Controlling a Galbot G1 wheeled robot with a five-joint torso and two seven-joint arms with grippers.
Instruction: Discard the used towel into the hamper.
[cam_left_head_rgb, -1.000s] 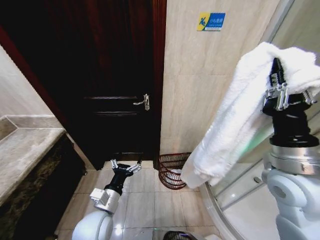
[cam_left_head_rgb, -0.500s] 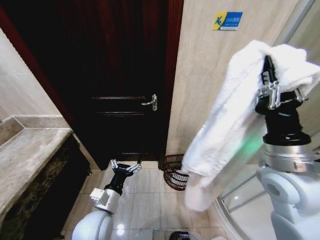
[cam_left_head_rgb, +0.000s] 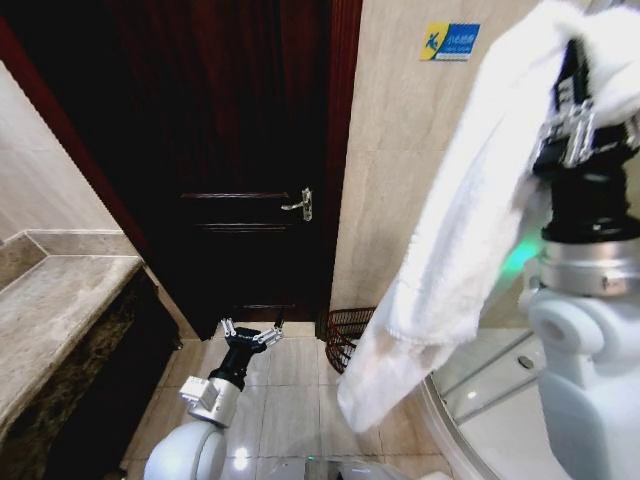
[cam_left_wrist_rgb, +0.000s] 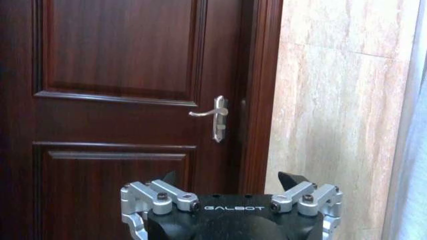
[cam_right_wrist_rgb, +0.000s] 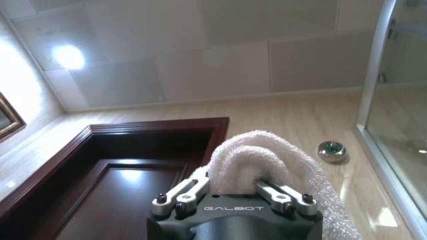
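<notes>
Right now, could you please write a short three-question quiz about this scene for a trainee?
1. True or false: the right pincer holds the towel.
2. Where does the hamper stand? A) on the counter B) on the floor beside the door C) inside the shower
3. Fill in: the left pincer, low near the floor, is ____.

Key: 1 true; 2 B; 3 open
</notes>
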